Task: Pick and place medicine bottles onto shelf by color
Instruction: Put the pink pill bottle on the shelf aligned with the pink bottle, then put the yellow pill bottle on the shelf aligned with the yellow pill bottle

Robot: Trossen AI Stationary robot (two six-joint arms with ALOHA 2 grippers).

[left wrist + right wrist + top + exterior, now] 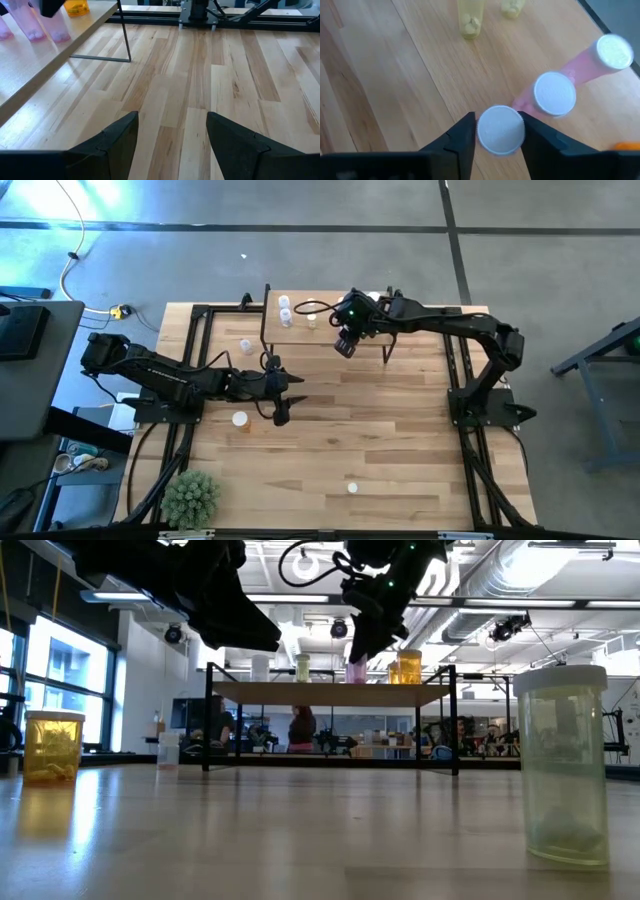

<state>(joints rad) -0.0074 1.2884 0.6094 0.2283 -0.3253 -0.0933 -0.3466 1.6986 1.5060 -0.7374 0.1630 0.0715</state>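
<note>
The shelf (300, 330) stands at the table's far middle with several bottles on its wood top: two clear, two pale yellow (470, 20), three pink (555, 93) and two orange ones (408, 667). My right gripper (345, 342) is over the shelf, shut on a white-capped pink bottle (500, 129) beside the other pink ones. My left gripper (285, 395) hovers open and empty over the table in front of the shelf, and it also shows in the left wrist view (172, 135). Loose bottles stand on the table: a clear one (246, 345), an orange one (240, 419) and one near the front (352, 488). My right gripper pinches the bottle's white cap (482, 131) between its two fingers, one on each side. The fingers come from above, pointing down. The bottle stands upright below them, its base on the shelf top.
A small green plant (190, 498) sits at the table's near left corner. The arms' black frames (195, 360) run along the left and right sides. The shelf's thin black legs (125, 30) stand close to my left gripper. Bare wood lies between the shelf and the front edge.
</note>
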